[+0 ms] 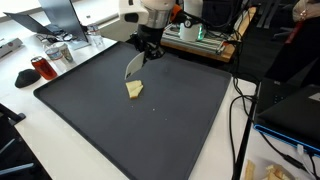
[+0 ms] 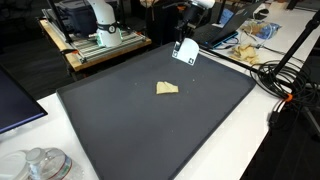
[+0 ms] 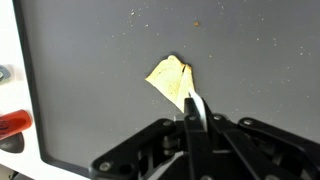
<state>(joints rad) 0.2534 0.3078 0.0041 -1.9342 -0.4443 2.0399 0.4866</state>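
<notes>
My gripper (image 3: 192, 122) is shut on a thin white flat piece (image 3: 194, 106) that stands edge-on between the fingers. In both exterior views the gripper (image 1: 148, 50) (image 2: 186, 32) hangs over the far part of a dark mat (image 1: 150, 130) (image 2: 130, 130), and the white piece (image 1: 133, 68) (image 2: 185, 51) points down from it, clear of the mat. A small yellow wedge-shaped scrap (image 1: 134, 89) (image 2: 167, 88) (image 3: 169, 79) lies flat on the mat. It is just below and ahead of the white piece's tip, apart from it.
The mat (image 3: 90, 60) lies on a white table. A red object (image 1: 40, 68) (image 3: 12, 122) and a glass jar (image 1: 60, 52) stand off one side of the mat. Cables (image 2: 285, 75) and a food bag (image 2: 245, 45) crowd another side. Glass lids (image 2: 40, 165) sit near a corner.
</notes>
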